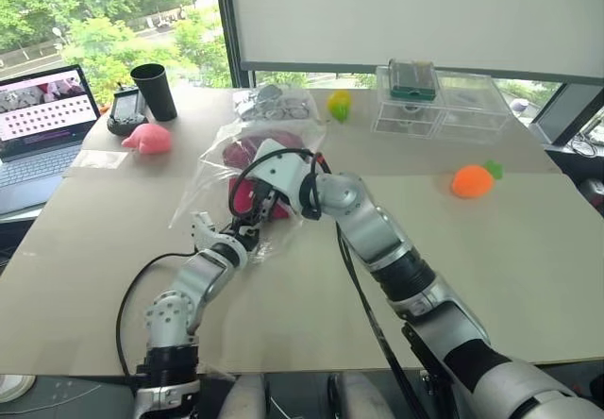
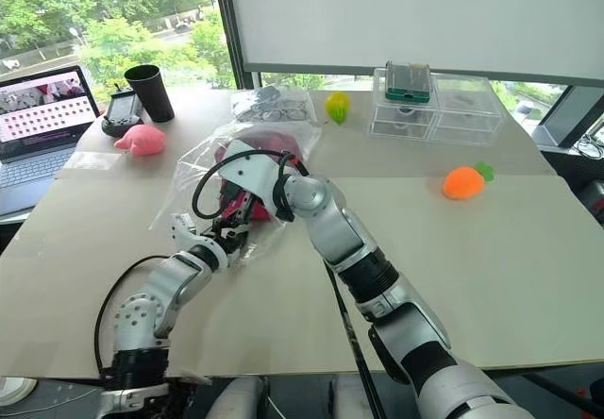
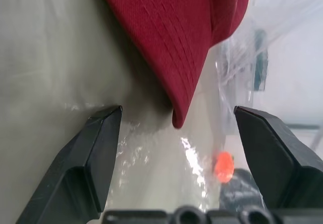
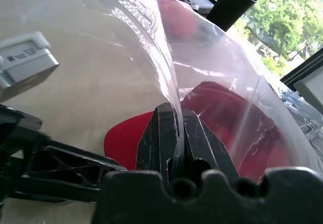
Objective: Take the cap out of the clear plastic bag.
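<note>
Right tool (image 4: pixel 176 133) pinched the bag (image 1: pixel 212 169) while the spread left tool (image 3: pixel 176 133) faced the cap (image 3: pixel 181 37) at 12 o'clock; film might snag its fingers.

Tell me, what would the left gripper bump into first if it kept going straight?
Probably the cap's brim, which sits right between the open left gripper's fingers, just ahead. The bag's plastic lies there too, so it may brush that first.
</note>
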You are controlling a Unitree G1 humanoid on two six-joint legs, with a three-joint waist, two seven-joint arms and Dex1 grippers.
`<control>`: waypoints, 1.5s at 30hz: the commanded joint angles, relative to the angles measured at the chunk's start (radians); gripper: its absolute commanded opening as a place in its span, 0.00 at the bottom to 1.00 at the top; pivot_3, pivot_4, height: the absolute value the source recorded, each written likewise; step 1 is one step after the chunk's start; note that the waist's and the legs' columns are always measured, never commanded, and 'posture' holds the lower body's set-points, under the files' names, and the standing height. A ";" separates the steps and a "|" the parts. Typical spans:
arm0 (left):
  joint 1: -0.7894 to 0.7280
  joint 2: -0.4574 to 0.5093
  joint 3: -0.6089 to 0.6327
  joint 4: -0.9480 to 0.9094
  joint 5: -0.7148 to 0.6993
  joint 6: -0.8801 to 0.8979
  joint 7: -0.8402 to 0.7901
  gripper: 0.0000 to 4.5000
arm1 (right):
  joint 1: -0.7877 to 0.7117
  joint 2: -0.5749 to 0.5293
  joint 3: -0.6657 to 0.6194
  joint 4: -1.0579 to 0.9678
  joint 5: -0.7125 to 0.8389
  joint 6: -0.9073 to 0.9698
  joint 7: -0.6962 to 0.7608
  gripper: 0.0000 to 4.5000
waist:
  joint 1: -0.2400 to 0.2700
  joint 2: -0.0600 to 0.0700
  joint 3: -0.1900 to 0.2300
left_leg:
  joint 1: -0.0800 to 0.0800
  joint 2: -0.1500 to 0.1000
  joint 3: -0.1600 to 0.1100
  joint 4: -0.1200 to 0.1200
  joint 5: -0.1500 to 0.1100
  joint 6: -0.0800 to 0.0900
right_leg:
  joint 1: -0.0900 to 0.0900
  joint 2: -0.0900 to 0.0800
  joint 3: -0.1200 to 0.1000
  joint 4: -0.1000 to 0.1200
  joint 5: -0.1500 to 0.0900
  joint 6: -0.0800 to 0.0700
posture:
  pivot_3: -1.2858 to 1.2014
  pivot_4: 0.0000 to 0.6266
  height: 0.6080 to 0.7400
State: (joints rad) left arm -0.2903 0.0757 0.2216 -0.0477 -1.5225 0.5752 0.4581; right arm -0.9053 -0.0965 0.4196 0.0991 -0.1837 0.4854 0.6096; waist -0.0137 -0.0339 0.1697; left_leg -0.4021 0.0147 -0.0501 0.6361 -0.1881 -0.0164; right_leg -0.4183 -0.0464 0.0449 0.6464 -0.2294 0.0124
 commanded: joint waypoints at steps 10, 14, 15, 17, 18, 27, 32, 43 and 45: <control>-0.170 -0.146 0.081 0.296 0.186 -0.070 -0.060 0.79 | 0.020 -0.002 0.005 -0.088 -0.005 0.044 -0.009 0.00 | 0.003 0.000 -0.001 | 0.000 0.000 -0.001 0.001 0.000 0.000 | 0.001 0.000 -0.001 -0.001 -0.004 0.007 | 0.52 0.24 1.00; -0.164 -0.157 0.094 0.284 0.208 -0.044 -0.068 0.53 | 0.023 -0.006 0.006 -0.092 -0.007 0.049 -0.010 0.00 | 0.003 0.000 -0.001 | -0.001 0.000 -0.001 0.001 0.000 0.000 | 0.001 0.000 -0.001 -0.001 -0.004 0.007 | 0.52 0.24 1.00; -0.164 -0.160 0.099 0.284 0.213 -0.040 -0.068 0.42 | 0.024 -0.006 0.006 -0.093 -0.007 0.050 -0.010 0.00 | 0.002 0.000 -0.001 | -0.001 0.000 -0.001 0.001 0.000 0.000 | 0.001 0.000 -0.001 -0.001 -0.004 0.008 | 0.52 0.24 1.00; -0.164 -0.165 0.111 0.285 0.220 -0.036 -0.070 0.27 | 0.025 -0.007 0.006 -0.094 -0.009 0.051 -0.011 0.00 | 0.002 0.000 -0.001 | -0.002 0.000 -0.001 0.001 0.000 0.000 | 0.000 0.000 -0.001 -0.002 -0.004 0.008 | 0.52 0.24 1.00; -0.165 -0.168 0.118 0.285 0.222 -0.035 -0.071 0.16 | 0.026 -0.007 0.006 -0.095 -0.009 0.052 -0.011 0.00 | 0.002 0.000 -0.001 | -0.002 0.000 -0.001 0.001 0.000 0.000 | 0.000 0.000 -0.001 -0.001 -0.004 0.008 | 0.52 0.24 1.00; -0.168 -0.181 0.147 0.277 0.230 -0.003 -0.104 0.01 | 0.028 -0.012 0.013 -0.091 -0.014 0.050 -0.006 0.00 | 0.002 0.000 -0.001 | 0.002 0.000 -0.001 0.000 0.000 0.000 | 0.004 0.000 -0.001 -0.003 -0.004 0.008 | 0.52 0.24 1.00; -0.121 -0.132 0.133 0.161 0.137 0.144 -0.147 0.01 | 0.031 -0.017 0.023 -0.086 -0.022 0.046 -0.010 0.00 | -0.001 0.000 -0.001 | 0.002 0.000 -0.001 -0.001 0.000 0.000 | 0.005 0.000 -0.001 -0.004 -0.004 0.008 | 0.52 0.24 1.00; 0.156 0.131 0.215 -0.167 -0.387 0.267 0.029 0.01 | 0.056 -0.046 0.030 -0.084 -0.032 0.030 -0.011 0.00 | -0.010 0.000 0.000 | -0.003 0.002 -0.002 -0.003 0.000 0.000 | -0.004 0.000 -0.001 -0.003 -0.001 0.002 | 0.52 0.24 1.00; 0.184 0.129 0.219 -0.215 -0.440 0.244 0.039 0.01 | 0.059 -0.047 0.031 -0.086 -0.032 0.028 -0.011 0.00 | -0.008 0.000 0.000 | -0.003 0.002 -0.002 -0.003 0.000 -0.001 | -0.004 0.000 -0.001 -0.004 -0.001 0.003 | 0.52 0.24 1.00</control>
State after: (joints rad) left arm -0.1142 0.2039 0.4286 -0.1986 -1.8973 0.8451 0.4843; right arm -0.8407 -0.1464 0.4615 0.0489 -0.2129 0.5330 0.6067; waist -0.0222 -0.0343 0.1697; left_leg -0.4059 0.0164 -0.0521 0.6334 -0.1880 -0.0170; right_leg -0.4223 -0.0461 0.0441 0.6422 -0.2305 0.0149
